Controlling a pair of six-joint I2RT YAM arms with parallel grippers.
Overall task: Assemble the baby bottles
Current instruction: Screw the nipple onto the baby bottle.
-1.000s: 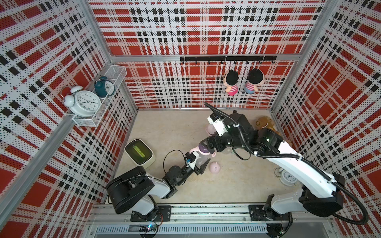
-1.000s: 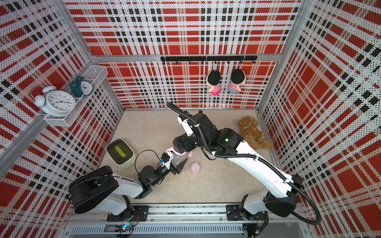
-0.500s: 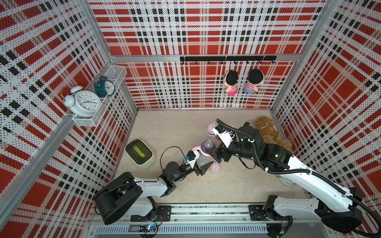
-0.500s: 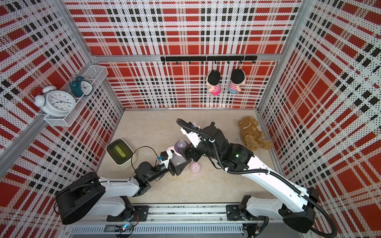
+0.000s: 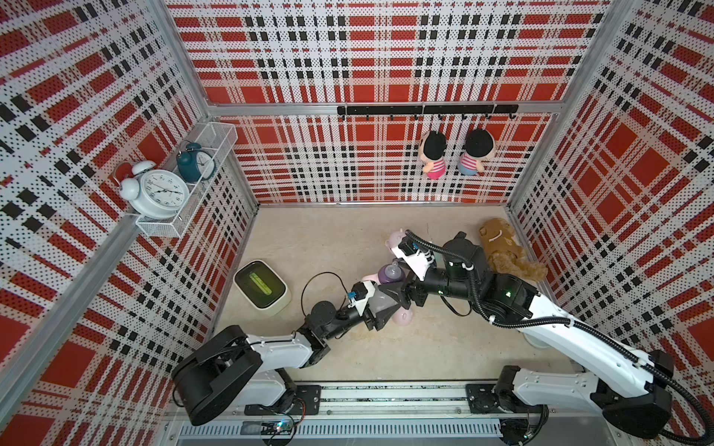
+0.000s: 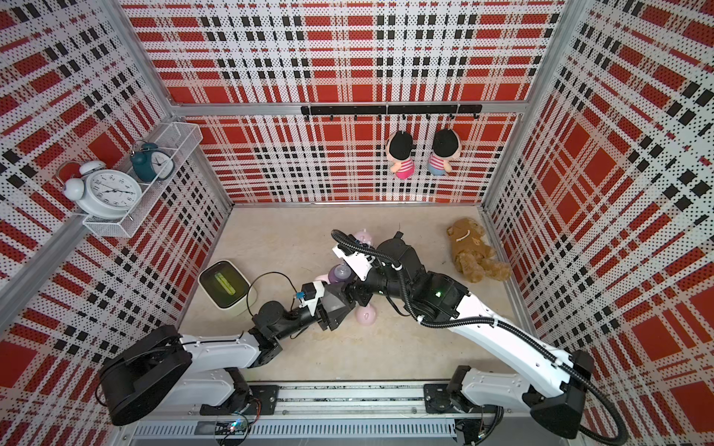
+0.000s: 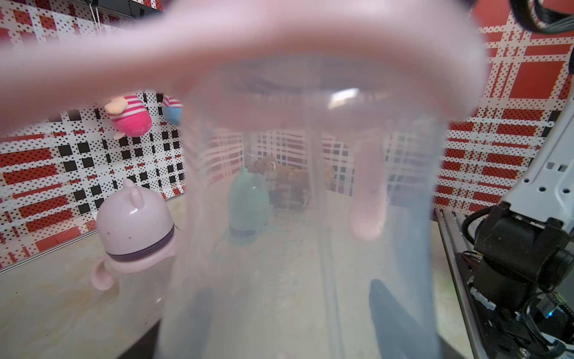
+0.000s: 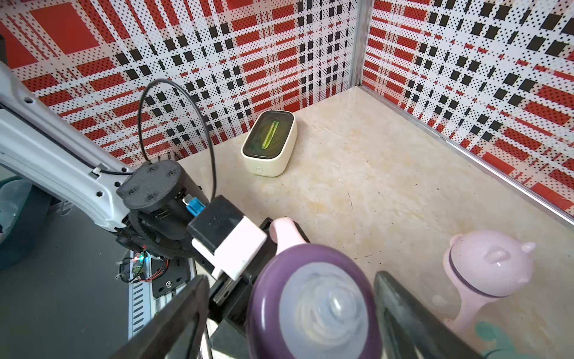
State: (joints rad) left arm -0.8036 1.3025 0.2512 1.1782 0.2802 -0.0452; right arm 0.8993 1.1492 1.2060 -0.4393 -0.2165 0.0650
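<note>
My left gripper (image 5: 382, 305) (image 7: 289, 289) is shut on the clear body of a baby bottle (image 7: 304, 192) with a pink handle ring, held upright above the floor. Its purple collar and nipple (image 5: 391, 273) (image 8: 313, 298) sit between the fingers of my right gripper (image 8: 290, 279) (image 5: 400, 284), which is open, with a gap on one side and the other finger close to the collar. A capped pink bottle (image 5: 396, 239) (image 8: 490, 267) stands behind. A teal bottle (image 7: 248, 205) shows through the held one. A loose pink cap (image 5: 403, 316) (image 6: 366, 316) lies on the floor under the grippers.
A cream box with a dark lid (image 5: 262, 287) sits at the left wall. A brown plush (image 5: 502, 251) lies at the right wall. A wall shelf holds alarm clocks (image 5: 158, 193), and two dolls (image 5: 456, 154) hang on the back rail.
My right arm has shifted only slightly, with its open fingers around the purple collar. My left arm has shifted only slightly, carrying the bottle with it.
</note>
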